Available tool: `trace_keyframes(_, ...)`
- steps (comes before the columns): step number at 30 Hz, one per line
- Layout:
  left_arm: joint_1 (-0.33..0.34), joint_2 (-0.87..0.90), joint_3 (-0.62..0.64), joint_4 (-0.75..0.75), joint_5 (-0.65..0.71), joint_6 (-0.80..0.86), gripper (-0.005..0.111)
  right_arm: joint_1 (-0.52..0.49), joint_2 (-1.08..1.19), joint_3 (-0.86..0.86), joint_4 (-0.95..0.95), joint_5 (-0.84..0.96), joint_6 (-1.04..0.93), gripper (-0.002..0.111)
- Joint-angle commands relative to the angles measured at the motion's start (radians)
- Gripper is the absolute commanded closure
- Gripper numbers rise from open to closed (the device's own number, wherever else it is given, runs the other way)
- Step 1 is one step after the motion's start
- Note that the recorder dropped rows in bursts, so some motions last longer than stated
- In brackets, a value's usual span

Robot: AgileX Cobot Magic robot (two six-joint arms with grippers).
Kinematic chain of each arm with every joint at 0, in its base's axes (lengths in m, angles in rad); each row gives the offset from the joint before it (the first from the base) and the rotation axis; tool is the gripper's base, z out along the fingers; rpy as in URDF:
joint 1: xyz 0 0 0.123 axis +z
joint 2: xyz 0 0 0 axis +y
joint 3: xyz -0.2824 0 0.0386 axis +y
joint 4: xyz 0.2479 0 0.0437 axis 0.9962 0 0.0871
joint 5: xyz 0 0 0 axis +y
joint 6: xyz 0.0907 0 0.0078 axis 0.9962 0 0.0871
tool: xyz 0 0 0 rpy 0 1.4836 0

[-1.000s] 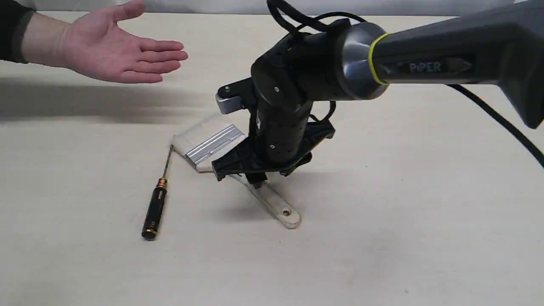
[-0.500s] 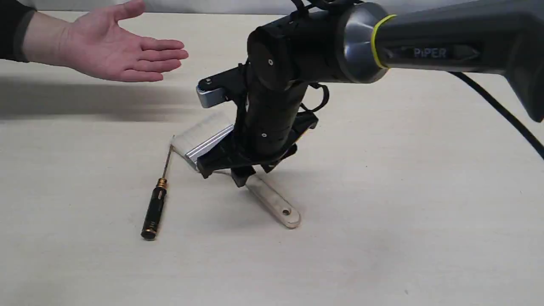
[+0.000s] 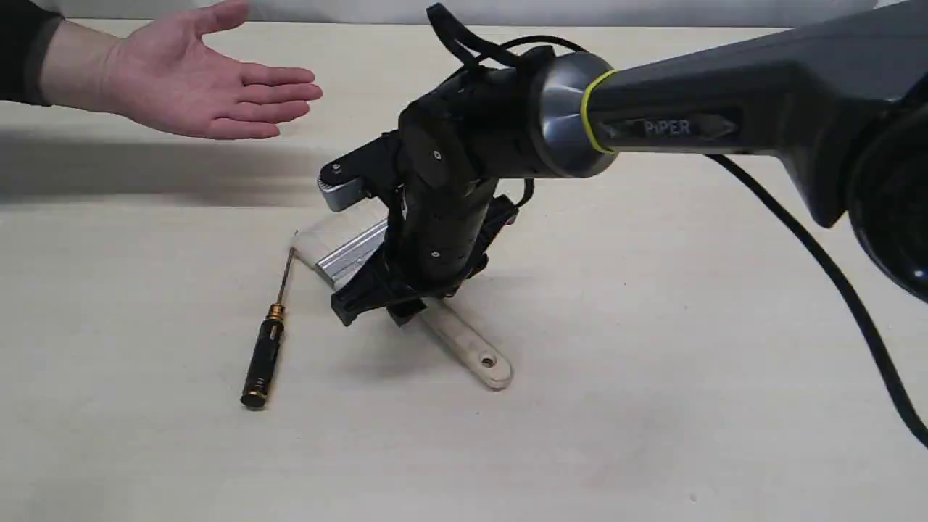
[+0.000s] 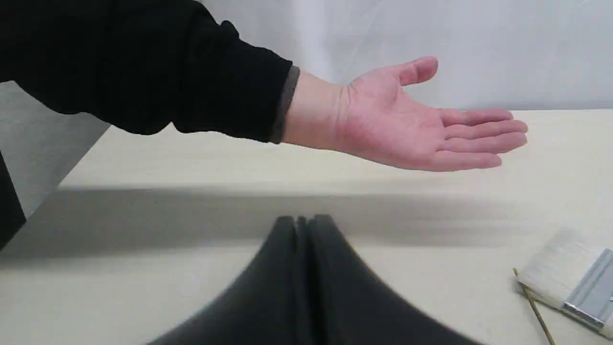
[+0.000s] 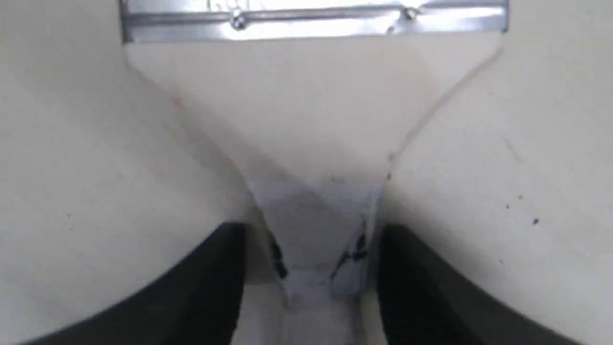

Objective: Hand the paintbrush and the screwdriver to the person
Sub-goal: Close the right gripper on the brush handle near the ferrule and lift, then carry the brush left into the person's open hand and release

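Note:
The paintbrush [image 3: 471, 348] lies flat on the table, its pale bristles and silver ferrule pointing toward the back left. My right gripper [image 3: 406, 312] is lowered over the handle just behind the ferrule. In the right wrist view this gripper [image 5: 311, 268] is open, with one finger on each side of the paintbrush [image 5: 311, 120] neck and a narrow gap on one side. The screwdriver [image 3: 262, 355] lies left of the brush, its tip near the bristles. The person's hand [image 3: 203, 80] hovers palm-up at the back left. My left gripper [image 4: 301, 220] is shut and empty, facing the hand [image 4: 407, 124].
The beige table [image 3: 652, 406] carries only the two tools. The right arm's black cable [image 3: 819, 268] trails over the table on the right. A pale wall [image 4: 479, 48] runs behind the table's far edge.
My right gripper has shifted left along the brush handle toward the ferrule and dropped back down after rising. Brush, screwdriver and hand have stayed where they were.

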Motion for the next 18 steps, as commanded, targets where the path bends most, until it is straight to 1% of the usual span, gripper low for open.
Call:
trace_keyframes(1,-0.008,-0.002,0.002,-0.001,-0.008,-0.002,0.107,0.000,0.031,0.004,-0.006,-0.017,-0.003,0.062)
trace_keyframes(3,-0.008,-0.002,0.002,-0.001,-0.006,-0.002,0.107,0.000,0.032,0.004,-0.009,-0.017,-0.003,0.066)
trace_keyframes(5,-0.008,-0.002,0.002,-0.001,-0.006,-0.002,0.107,0.000,0.032,0.004,-0.033,-0.014,-0.011,0.080)
trace_keyframes(7,-0.008,-0.002,0.002,-0.001,-0.006,-0.002,0.107,0.000,0.032,-0.003,-0.085,0.028,-0.029,0.098)
trace_keyframes(8,-0.008,-0.002,0.002,-0.001,-0.006,-0.002,0.107,0.000,0.032,-0.011,-0.098,0.049,-0.031,0.104)
trace_keyframes(12,-0.008,-0.002,0.002,-0.001,-0.006,-0.002,0.107,0.000,0.012,-0.045,-0.107,0.137,-0.031,0.104)
trace_keyframes(15,-0.008,-0.002,0.002,-0.001,-0.006,-0.002,0.107,0.002,-0.043,-0.064,-0.079,0.137,-0.035,0.104)
trace_keyframes(18,-0.008,-0.002,0.002,-0.001,-0.006,-0.002,0.107,0.002,-0.130,-0.083,-0.020,0.110,-0.084,0.104)
